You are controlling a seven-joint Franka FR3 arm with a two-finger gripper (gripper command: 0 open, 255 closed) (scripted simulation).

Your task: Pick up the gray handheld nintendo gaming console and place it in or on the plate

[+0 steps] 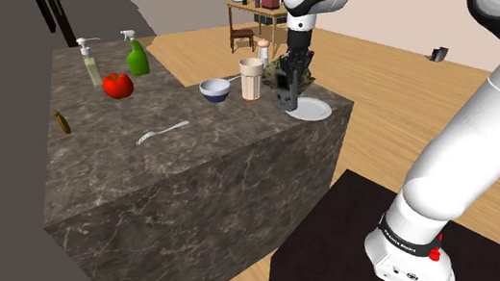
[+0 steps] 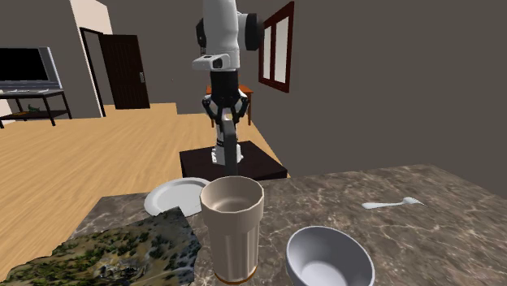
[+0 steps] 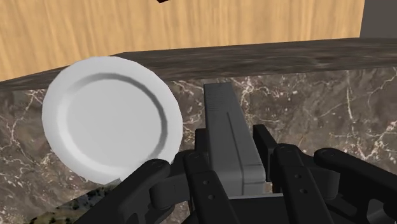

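Observation:
The grey handheld console (image 3: 230,137) is a slim dark-grey slab clasped between my black fingers (image 3: 289,175). My gripper (image 3: 235,175) is shut on it. In the shoulder view the gripper (image 1: 288,89) hangs with the console (image 1: 286,99) just above the marble counter, beside the white round plate (image 1: 313,110) at the counter's near right corner. Seen from the wrist, the plate (image 3: 105,121) lies beside the console, its rim close to the console's edge. From the second exterior view the gripper (image 2: 227,114) hovers beyond the plate (image 2: 172,197).
A tall beige cup (image 1: 252,78) and a grey bowl (image 1: 215,90) stand close behind the plate. A mottled green object (image 2: 114,252) lies beside the cup. Farther off are a tomato (image 1: 117,85), a green spray bottle (image 1: 137,56), a soap dispenser (image 1: 90,64) and a fork (image 1: 162,131).

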